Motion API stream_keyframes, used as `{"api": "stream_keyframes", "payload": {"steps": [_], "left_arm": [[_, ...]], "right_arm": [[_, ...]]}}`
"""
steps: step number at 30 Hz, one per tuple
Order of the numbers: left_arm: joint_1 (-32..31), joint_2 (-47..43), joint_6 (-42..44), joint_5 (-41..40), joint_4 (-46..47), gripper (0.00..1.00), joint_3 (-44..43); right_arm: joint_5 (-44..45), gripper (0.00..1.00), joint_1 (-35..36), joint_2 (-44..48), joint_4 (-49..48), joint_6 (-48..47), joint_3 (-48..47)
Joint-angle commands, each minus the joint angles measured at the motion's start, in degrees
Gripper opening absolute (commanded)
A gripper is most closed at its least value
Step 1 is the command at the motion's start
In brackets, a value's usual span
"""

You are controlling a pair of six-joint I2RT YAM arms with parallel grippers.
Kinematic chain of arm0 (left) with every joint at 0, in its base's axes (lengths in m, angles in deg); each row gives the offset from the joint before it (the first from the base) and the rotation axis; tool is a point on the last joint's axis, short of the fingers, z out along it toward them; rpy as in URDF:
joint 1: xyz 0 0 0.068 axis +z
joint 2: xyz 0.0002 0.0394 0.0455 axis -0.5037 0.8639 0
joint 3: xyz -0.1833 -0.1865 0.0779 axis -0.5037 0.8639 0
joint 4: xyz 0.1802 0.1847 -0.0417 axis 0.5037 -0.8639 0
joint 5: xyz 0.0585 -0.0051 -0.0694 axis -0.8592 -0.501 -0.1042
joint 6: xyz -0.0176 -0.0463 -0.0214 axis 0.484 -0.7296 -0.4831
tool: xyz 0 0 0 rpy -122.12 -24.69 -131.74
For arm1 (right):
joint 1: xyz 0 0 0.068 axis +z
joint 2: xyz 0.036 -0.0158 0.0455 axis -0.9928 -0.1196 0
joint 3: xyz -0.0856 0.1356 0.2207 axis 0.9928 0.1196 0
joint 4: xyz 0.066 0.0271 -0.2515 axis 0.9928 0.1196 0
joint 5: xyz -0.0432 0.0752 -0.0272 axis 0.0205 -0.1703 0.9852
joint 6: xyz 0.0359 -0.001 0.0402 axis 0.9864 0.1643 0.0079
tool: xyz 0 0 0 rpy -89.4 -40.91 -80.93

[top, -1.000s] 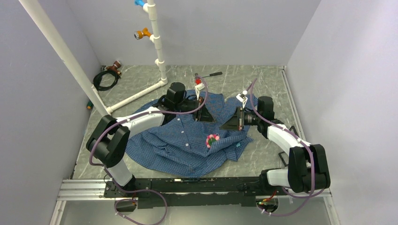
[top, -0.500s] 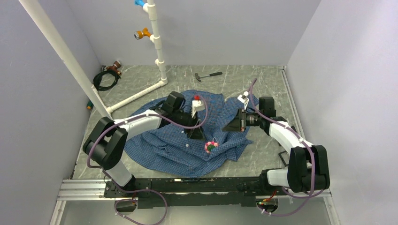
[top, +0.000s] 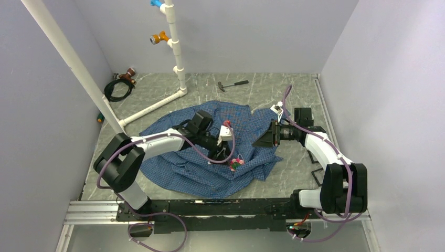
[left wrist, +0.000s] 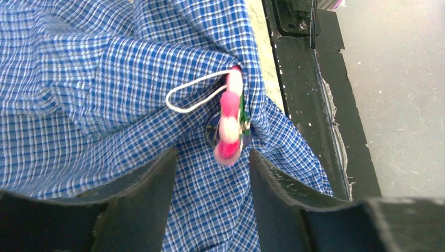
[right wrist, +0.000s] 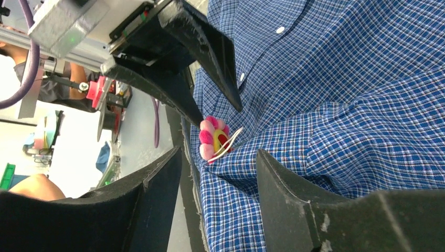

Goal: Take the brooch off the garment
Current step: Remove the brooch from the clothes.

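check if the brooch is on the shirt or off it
On, it appears: the brooch sits edge-on with the shirt puckered around it, in the gap of the open left claw, untouched.

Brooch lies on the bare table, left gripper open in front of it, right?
No: the brooch sits on a fold of the shirt, as the left wrist view shows. The left gripper is open in front of it.
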State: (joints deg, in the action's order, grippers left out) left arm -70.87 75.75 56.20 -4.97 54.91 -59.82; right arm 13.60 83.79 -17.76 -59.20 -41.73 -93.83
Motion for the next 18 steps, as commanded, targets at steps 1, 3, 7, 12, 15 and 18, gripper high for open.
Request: {"api": "stream_keyframes", "payload": {"steps": [1, 3, 7, 12, 15, 18], "left_arm": [[-2.1, 1.6, -2.8, -1.6, 7.6, 0.51, 0.2], [-2.5, 1.8, -3.0, -2.4, 7.7, 0.37, 0.2], [-2.8, 1.8, -2.8, -1.7, 6.8, 0.10, 0.0], [-2.2, 0.9, -6.7, 2.1, 7.9, 0.00, -1.3], [-1.0, 0.3, -11.8, 4.0, 10.5, 0.00, -2.2], [1.2, -0.3, -19.0, 5.4, 15.2, 0.00, -2.2]], "right_arm": [[-1.4, 0.57, -0.1, 0.7, 0.8, -3.6, -1.4], [-1.5, 0.59, -0.1, 0.8, 2.2, -4.9, -1.6], [-1.4, 0.64, -0.1, 1.1, 1.5, -4.9, -0.6], [-1.4, 0.63, 1.1, 0.9, -0.8, -5.7, 1.7], [0.9, 0.62, 4.4, 0.8, 2.6, -10.6, 1.4], [2.8, 0.68, 6.9, 0.5, 4.9, -13.7, 1.2]]}}
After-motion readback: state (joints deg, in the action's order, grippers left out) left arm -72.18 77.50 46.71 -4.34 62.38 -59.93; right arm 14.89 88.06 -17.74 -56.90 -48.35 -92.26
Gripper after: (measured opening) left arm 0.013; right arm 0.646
